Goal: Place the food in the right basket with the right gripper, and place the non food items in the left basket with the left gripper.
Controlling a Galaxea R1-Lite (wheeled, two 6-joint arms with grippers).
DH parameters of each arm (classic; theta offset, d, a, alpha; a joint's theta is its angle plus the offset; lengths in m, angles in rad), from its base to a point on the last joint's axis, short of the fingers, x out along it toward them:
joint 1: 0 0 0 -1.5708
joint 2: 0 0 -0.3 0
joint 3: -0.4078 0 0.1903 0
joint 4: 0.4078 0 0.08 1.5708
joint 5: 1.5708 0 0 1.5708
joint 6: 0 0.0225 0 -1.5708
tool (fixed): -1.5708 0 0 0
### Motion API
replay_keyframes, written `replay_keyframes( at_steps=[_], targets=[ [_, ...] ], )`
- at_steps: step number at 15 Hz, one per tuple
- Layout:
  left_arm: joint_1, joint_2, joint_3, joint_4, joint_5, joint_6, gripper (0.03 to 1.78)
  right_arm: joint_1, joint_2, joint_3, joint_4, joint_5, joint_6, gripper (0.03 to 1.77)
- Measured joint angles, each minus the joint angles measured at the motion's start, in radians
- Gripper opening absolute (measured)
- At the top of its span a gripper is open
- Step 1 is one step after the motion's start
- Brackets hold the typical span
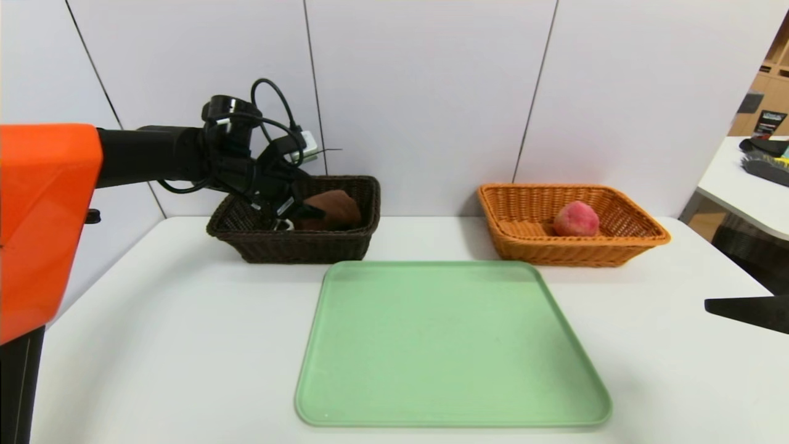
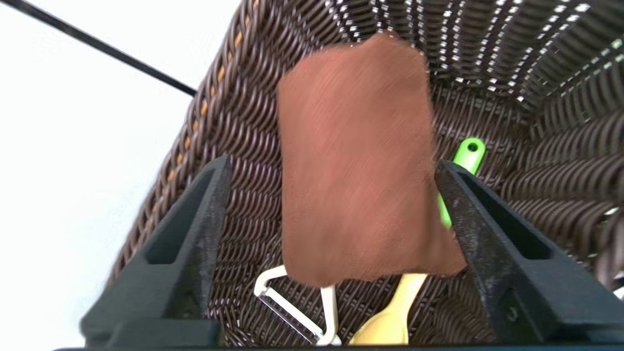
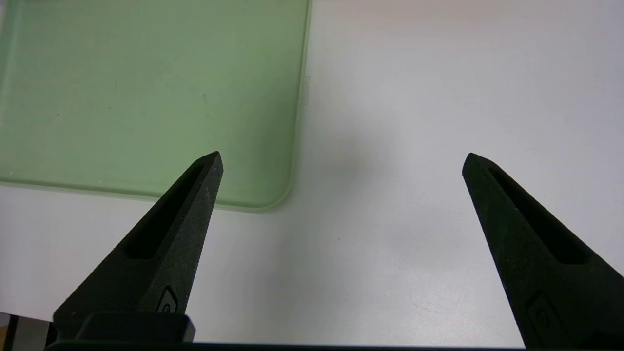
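Left gripper [image 1: 288, 213] over the dark basket [image 1: 345, 243], brown cloth [image 2: 358, 161] between its spread fingers.

You see both fingers [image 2: 195, 229] of that claw wide apart, neither visibly pressing the cloth, which blurs above the basket floor. Under the cloth lie a white peeler [image 2: 302, 312], a yellow spoon-like handle [image 2: 390, 321] and a green handle [image 2: 465, 158]. Right of the dark basket, beyond the bare green tray [image 1: 450, 345], the orange basket [image 1: 641, 237] holds a pink peach [image 1: 576, 219]. Your right gripper [image 3: 341, 161] hangs wide open and empty over the table [image 1: 154, 345] by the tray's corner. No legible writing anywhere.
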Motion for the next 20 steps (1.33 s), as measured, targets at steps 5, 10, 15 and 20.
replay_keyframes(
  at_steps=[5, 10, 15, 20],
  targets=[
    [-0.031, -0.068, 0.001, 0.002, 0.003, -0.203, 1.60, -0.001, -0.001, 0.000, 0.000, 0.001, 0.002, 1.69],
    [-0.146, -0.257, 0.076, 0.017, 0.141, -0.619, 1.65, -0.001, -0.005, -0.010, -0.045, 0.031, 0.030, 1.69],
    [-0.246, -0.540, 0.282, 0.098, 0.365, -0.785, 1.67, 0.012, -0.030, -0.021, -0.055, 0.100, 0.039, 1.69],
    [-0.229, -0.875, 0.560, 0.164, 0.477, -0.840, 1.68, 0.087, -0.083, -0.051, -0.048, 0.104, 0.034, 1.69]
  ],
)
